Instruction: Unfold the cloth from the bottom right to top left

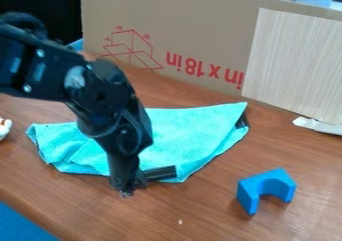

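Cloth [190, 130], turquoise, partly hidden behind black arm [107, 97]. Gripper [132, 186], by its near edge, seemingly low; open or closed, cannot tell. White object [4, 128], cut off at left.

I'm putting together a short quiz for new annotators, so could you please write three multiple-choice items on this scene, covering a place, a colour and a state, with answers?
1. Where is the arch block?
A) On the cloth
B) Behind the cloth
C) On the table, right of the cloth in view

2. What colour is the arch block?
A) Blue
B) Red
C) Yellow

3. How does the cloth lie?
A) Rolled into a tube
B) Spread out with creases
C) Bunched into a ball

Answers:
1. C: bare wood shows between block and cloth.
2. A: its visible faces are blue.
3. B: it covers a broad area, with ridges at its lower left.
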